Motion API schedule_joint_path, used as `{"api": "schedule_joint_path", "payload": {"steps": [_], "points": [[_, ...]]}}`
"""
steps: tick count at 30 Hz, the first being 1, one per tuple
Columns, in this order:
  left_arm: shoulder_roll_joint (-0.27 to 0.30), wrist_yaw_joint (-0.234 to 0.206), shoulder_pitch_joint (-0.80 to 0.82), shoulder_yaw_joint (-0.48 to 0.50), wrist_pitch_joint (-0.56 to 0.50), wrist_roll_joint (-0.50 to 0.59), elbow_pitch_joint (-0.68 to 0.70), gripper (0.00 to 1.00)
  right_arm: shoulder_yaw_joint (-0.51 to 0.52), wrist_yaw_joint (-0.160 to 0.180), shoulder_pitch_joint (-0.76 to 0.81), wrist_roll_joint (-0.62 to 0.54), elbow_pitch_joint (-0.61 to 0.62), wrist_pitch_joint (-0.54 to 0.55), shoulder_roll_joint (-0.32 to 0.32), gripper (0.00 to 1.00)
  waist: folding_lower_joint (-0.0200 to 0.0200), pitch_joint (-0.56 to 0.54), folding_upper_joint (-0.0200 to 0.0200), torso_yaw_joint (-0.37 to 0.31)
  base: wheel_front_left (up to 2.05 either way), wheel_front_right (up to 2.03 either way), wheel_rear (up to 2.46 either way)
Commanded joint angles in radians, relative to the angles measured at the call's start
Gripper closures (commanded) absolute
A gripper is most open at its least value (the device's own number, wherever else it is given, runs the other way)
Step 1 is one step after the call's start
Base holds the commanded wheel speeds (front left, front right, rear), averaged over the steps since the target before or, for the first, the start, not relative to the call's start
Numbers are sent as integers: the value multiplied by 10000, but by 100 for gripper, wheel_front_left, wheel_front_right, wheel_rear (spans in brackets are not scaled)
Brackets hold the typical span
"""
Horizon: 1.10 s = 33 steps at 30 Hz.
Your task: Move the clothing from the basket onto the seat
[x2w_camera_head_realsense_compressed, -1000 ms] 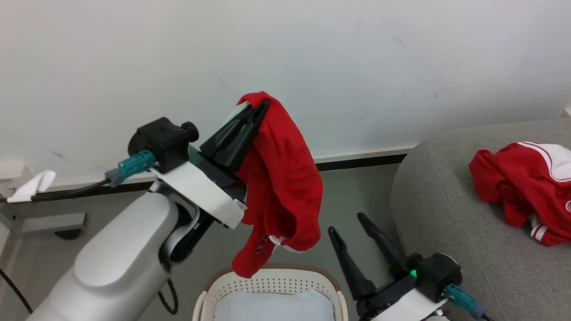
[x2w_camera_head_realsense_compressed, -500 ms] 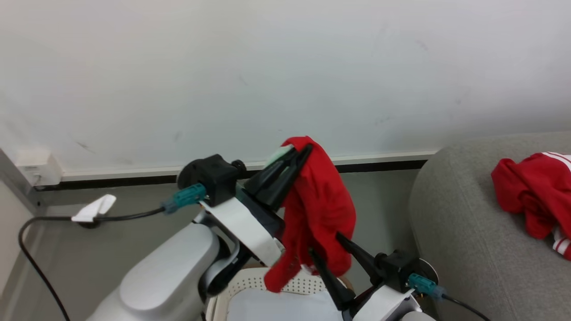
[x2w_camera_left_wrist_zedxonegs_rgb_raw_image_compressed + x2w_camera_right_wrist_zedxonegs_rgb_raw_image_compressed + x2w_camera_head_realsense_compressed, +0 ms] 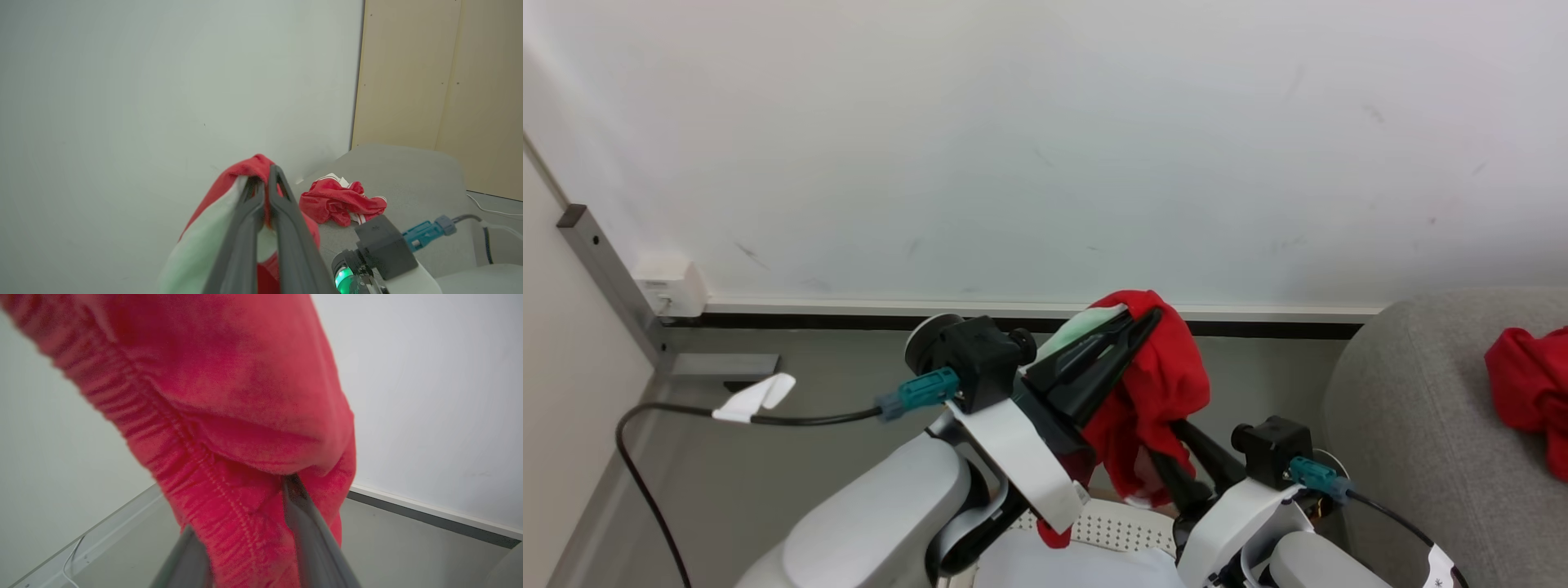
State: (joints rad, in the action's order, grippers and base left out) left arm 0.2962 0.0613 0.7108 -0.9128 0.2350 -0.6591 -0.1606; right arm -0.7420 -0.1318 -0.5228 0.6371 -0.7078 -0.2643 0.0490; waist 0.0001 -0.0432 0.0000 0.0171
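My left gripper [image 3: 1147, 314] [image 3: 265, 173] is shut on a piece of red clothing [image 3: 1168, 384] [image 3: 245, 167], which hangs from its raised fingertips above the basket [image 3: 1115, 529]. My right gripper [image 3: 1188, 465] [image 3: 241, 506] reaches up from the lower right. Its two fingers stand apart on either side of the garment's lower folds [image 3: 245, 396], and their tips are partly buried in the cloth. A second red garment [image 3: 1527, 384] [image 3: 339, 200] lies crumpled on the grey seat [image 3: 1421, 441] [image 3: 408, 171] at the right.
A pale pad [image 3: 1078, 567] lies inside the basket. The white wall and dark baseboard run close behind. A black cable with a white tag [image 3: 747, 398] crosses the floor at the left, below a wall box [image 3: 670, 286]. A beige panel [image 3: 441, 81] stands behind the seat.
The head camera has swung left and tilted. My right gripper has moved from beside the basket to the hanging garment, and its fingers have narrowed around the cloth. The left grip is unchanged.
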Motion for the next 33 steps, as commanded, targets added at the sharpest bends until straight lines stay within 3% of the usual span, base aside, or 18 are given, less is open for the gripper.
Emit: {"api": "schedule_joint_path", "payload": {"steps": [1, 23, 33], "points": [[20, -6, -125, 0, -35, 6, 27, 100, -1, 23, -165, 152, -21, 3, 26, 100, -1, -43, 0, 90, 0, 0, 0], [359, -99, -429, 31, 43, -206, -236, 100, 517, 23, -33, 97, 510, 0, 27, 100, -1, -23, 0, -60, 0, 0, 0], [575, -55, -788, -125, 70, -263, -155, 100, 1673, 23, 168, -317, 1059, -1, 29, 100, -1, 52, 0, -305, 0, 0, 0]]}}
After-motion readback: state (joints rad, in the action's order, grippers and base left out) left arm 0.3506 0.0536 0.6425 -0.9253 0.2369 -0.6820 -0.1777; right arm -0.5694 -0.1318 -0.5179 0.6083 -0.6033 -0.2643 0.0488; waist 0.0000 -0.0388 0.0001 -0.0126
